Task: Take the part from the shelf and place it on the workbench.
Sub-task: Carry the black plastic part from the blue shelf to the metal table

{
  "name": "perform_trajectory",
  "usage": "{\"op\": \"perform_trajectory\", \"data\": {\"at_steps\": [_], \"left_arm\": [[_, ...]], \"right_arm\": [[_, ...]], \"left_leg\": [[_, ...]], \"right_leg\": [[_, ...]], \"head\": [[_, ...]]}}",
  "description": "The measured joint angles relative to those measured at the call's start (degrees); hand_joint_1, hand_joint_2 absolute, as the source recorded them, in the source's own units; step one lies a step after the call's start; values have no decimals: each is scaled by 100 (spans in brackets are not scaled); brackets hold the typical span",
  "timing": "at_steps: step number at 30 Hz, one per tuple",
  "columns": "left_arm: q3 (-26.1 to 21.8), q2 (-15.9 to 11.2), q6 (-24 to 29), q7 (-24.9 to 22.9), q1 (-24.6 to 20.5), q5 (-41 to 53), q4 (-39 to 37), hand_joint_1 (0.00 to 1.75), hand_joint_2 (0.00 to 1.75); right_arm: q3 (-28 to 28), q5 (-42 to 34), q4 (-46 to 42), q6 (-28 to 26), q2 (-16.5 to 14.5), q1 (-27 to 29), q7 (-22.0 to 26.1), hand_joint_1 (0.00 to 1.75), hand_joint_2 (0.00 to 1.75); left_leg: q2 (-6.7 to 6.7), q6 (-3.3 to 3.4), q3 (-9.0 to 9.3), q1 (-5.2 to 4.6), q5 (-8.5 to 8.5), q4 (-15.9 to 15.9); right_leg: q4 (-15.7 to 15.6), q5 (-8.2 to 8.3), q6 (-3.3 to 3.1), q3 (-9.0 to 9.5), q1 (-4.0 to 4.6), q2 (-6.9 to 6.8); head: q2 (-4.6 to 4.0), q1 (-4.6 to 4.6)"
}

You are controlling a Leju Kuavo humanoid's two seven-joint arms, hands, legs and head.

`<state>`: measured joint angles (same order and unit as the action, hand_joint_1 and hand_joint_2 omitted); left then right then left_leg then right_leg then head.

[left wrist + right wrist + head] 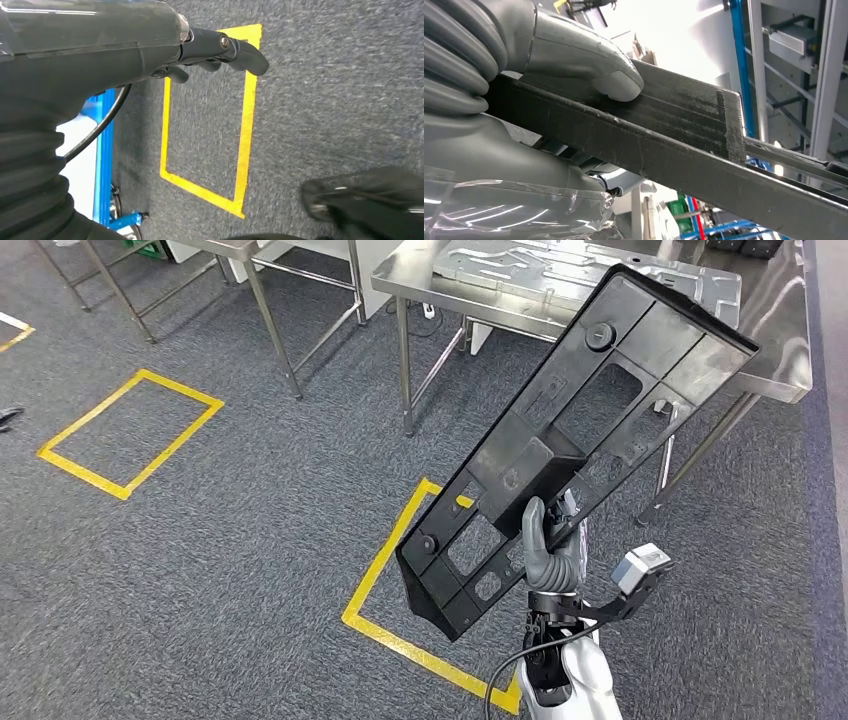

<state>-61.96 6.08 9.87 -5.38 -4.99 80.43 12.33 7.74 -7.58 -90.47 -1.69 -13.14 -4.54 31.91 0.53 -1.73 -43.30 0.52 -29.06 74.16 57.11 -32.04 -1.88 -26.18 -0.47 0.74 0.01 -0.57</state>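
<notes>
- Right robot hand [548, 552]: clamped on the black part [575, 445], thumb [616, 82] pressed on its edge; part held tilted, above the floor.
- Steel table [770, 360]: ahead of the hand, beyond the part's far end; already carrying metal plates [560, 270].
- Left robot hand [220, 50]: fingers open, empty, over the carpet.
- Progress: pickup judged done; placement remains.

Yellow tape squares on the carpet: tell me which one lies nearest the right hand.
The yellow tape square just beside the right hand, partly hidden behind the flat black plastic part it holds. The other yellow tape square lies far off to the left.
</notes>
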Motion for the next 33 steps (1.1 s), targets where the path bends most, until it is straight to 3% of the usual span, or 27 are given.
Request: {"op": "perform_trajectory", "data": {"at_steps": [2,3,4,6,8,10,11,13,15,16,17,19,20,21,24,26,28,29,30,31,33], "left_arm": [[-1,-7,1,-7,25,-2,0,0,175],[-2,-10,1,-10,36,-5,-1,0,175],[-2,-13,0,-11,42,-10,-2,0,175],[-3,-17,-2,-13,27,-19,-4,0,175],[-3,-19,-4,-13,3,-20,-4,0,175],[-3,-15,-6,-11,25,-21,-5,0,175],[-4,-13,-7,-11,45,-21,-5,0,175],[-4,-9,-8,-13,80,-23,-5,0,175],[-5,-9,-4,-15,93,-23,-4,0,175],[-5,-9,-1,-15,94,-19,-4,0,175],[-4,-9,3,-16,93,-10,-4,0,175],[-4,-9,7,-24,108,18,-7,0,175],[-3,-11,7,-27,109,30,-8,0,175],[-2,-13,7,-30,102,39,-9,0,175],[11,-16,11,-32,26,47,-9,0,175],[20,-15,13,-28,-20,43,-9,0,175],[24,-14,11,-26,-34,35,-9,0,175],[23,-15,11,-26,-32,34,-9,0,175],[23,-15,11,-27,-28,33,-9,0,175],[24,-15,13,-27,-24,33,-9,0,175],[25,-16,19,-26,-14,33,-9,0,175]], "right_arm": [[1,1,0,-2,-1,7,0,175,175],[-1,2,3,-3,-1,7,3,175,175],[-1,3,5,-4,-1,9,3,175,175],[1,4,5,-9,-3,13,1,175,175],[8,9,-8,-12,-6,10,-2,175,175],[13,16,-10,-11,-2,9,2,175,175],[13,19,3,-12,4,22,2,175,175],[7,20,40,-15,22,57,-2,175,175],[0,20,63,-19,30,70,-3,175,175],[-2,20,66,-21,31,69,-2,175,175],[-2,21,66,-24,33,70,-1,175,175],[-4,20,84,-34,46,89,0,175,175],[-6,21,92,-43,53,102,0,175,175],[-7,21,95,-50,58,112,0,175,175],[1,23,34,-57,56,97,13,175,175],[17,25,3,-56,53,72,25,175,175],[32,26,-2,-56,52,64,26,175,175],[38,26,-2,-56,52,65,24,175,175],[42,26,-2,-55,52,65,22,175,175],[46,25,-2,-52,52,64,20,175,175],[68,23,-2,-45,52,56,17,175,175]], "left_leg": [[-14,15,19,0,626,-589],[-40,40,74,-18,848,-839],[-60,75,135,-35,946,-1032],[-79,164,225,-77,782,-1183],[-65,250,397,-73,583,-1399],[-69,310,668,-48,491,-1613],[-75,324,837,-41,448,-1727],[-82,335,1168,-40,348,-1918],[-93,328,1464,-38,235,-2038],[-98,316,1599,-36,166,-2070],[-102,299,1723,-34,87,-2084],[-110,245,1901,-44,-89,-2056],[-110,207,1932,-48,-162,-2035],[-104,170,1941,-45,-213,-2010],[-84,70,1855,-9,-218,-1819],[-82,17,1536,5,-286,-1213],[-81,-29,1049,13,-580,-418],[-81,-36,841,14,-713,-163],[-81,-29,700,13,-736,-72],[-84,-8,648,11,-614,-171],[-135,75,780,-5,-44,-863]], "right_leg": [[-10,-212,41,265,-21,56],[-18,-308,75,359,-23,77],[-38,-379,113,421,-28,94],[-111,-426,194,473,-34,111],[-36,-329,251,464,-35,96],[476,-211,244,225,-18,41],[830,-255,223,14,-8,15],[1334,-600,217,-437,8,-4],[1358,-904,264,-789,6,-7],[1177,-845,291,-906,-11,-11],[900,-575,315,-993,-32,-23],[324,393,314,-1132,-54,-85],[173,759,277,-1173,-46,-100],[117,961,229,-1203,-23,-105],[107,886,97,-1139,6,-58],[60,835,29,-1033,-9,-54],[47,771,-17,-945,7,-49],[47,740,-27,-904,19,-28],[48,712,-32,-861,33,2],[49,686,-34,-817,46,40],[49,648,-32,-738,69,123]], "head": [[-1,3],[-2,3],[-1,2],[1,-9],[2,-8],[2,11],[2,17],[1,26],[0,27],[0,27],[0,29],[0,22],[0,8],[-1,-2],[1,-21],[1,-31],[0,-35],[-1,-34],[-1,-34],[-1,-34],[-1,-33]]}}
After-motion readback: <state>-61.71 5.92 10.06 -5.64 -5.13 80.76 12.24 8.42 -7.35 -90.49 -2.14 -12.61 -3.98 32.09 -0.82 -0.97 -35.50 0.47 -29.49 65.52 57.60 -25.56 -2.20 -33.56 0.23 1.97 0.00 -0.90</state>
